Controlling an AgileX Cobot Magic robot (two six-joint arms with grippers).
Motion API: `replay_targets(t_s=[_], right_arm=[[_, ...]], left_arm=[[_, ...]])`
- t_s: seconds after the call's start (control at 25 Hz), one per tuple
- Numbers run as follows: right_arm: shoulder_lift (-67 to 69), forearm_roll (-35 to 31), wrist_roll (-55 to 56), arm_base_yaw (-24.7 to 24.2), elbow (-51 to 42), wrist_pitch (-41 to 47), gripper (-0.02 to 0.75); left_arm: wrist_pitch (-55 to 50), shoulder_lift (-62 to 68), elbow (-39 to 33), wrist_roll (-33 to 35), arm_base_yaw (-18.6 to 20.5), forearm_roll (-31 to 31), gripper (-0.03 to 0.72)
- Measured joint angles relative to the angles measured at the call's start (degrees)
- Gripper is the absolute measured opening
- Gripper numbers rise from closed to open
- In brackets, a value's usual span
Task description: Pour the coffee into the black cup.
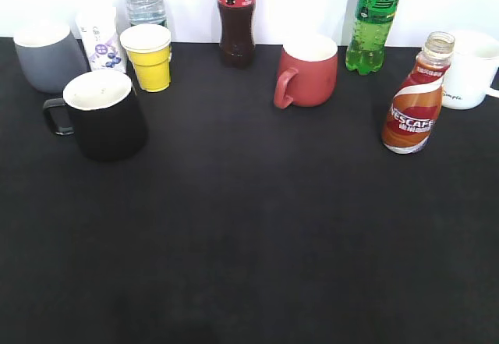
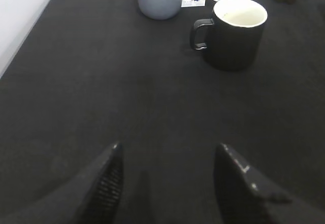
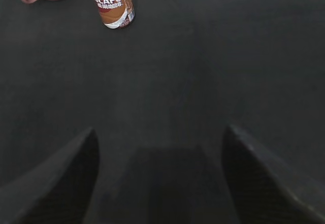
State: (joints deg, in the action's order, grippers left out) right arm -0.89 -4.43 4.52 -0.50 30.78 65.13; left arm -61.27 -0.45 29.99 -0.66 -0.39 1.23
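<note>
The coffee bottle (image 1: 413, 106), with its orange-red and white NESCAFE label and no cap on its clear neck, stands upright at the right of the black table; it also shows at the top of the right wrist view (image 3: 111, 3). The black cup (image 1: 104, 115), with a cream inside and its handle to the left, stands at the left; it also shows in the left wrist view (image 2: 234, 32). My left gripper (image 2: 167, 153) is open and empty, well short of the cup. My right gripper (image 3: 160, 137) is open and empty, well short of the bottle. Neither gripper shows in the exterior view.
Along the back stand a grey mug (image 1: 48, 55), a yellow paper cup (image 1: 148, 55), a clear water bottle (image 1: 146, 1), a dark cola bottle (image 1: 236, 16), a red mug (image 1: 308, 71), a green bottle (image 1: 374, 20) and a white mug (image 1: 472, 71). A small printed carton (image 1: 101, 44) stands by the grey mug.
</note>
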Motion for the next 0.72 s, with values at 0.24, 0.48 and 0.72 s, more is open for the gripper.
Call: replay_targets(t_s=[0.24, 0.48, 0.72], right_arm=[[0.0, 0.0, -0.05, 0.0, 0.0, 0.0, 0.586], [0.0, 0.0, -0.01, 0.0, 0.0, 0.0, 0.586], [0.0, 0.0, -0.01, 0.0, 0.0, 0.0, 0.586]], left_arm=[[0.0, 0.0, 0.0, 0.0, 0.0, 0.0, 0.434], [3.24, 2.19, 1.33, 0.0, 0.0, -0.37, 0.434], [40.44, 28.85, 3.11, 0.0, 0.0, -0.41, 0.434]])
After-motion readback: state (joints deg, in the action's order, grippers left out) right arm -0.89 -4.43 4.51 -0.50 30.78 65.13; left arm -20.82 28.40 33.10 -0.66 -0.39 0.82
